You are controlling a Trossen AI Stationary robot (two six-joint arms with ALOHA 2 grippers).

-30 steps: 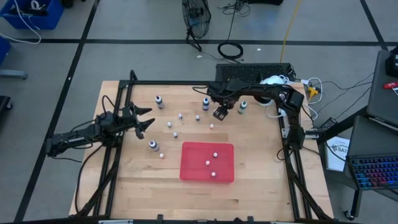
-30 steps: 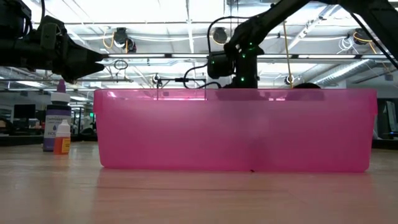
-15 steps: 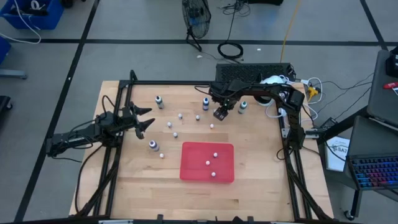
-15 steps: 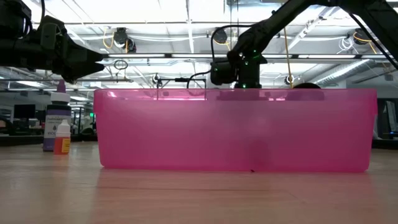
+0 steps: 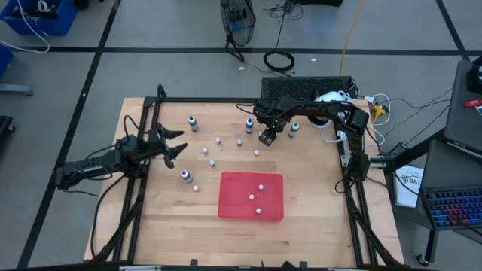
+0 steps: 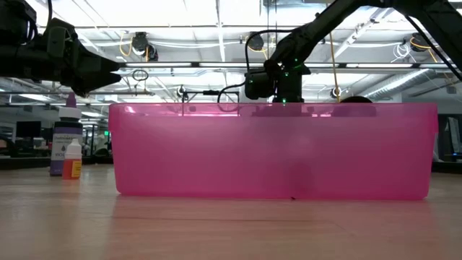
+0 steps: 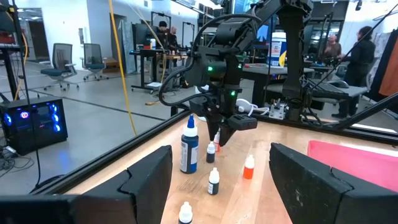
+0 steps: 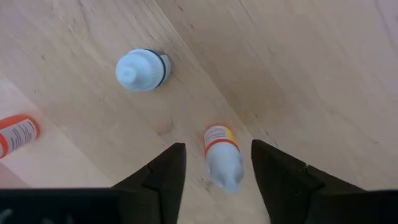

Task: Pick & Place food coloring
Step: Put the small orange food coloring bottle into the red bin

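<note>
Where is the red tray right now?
In the high view the red tray lies at the table's near middle, three small bottles inside it, toward the front from the right gripper.

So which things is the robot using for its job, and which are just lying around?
For the job:
- little bottles of food coloring on the table
- bigger dark bottles
- red tray with three bottles inside
- right gripper above one bottle

Just lying around:
- fan on the floor
- coiled cable
- keyboard
</note>
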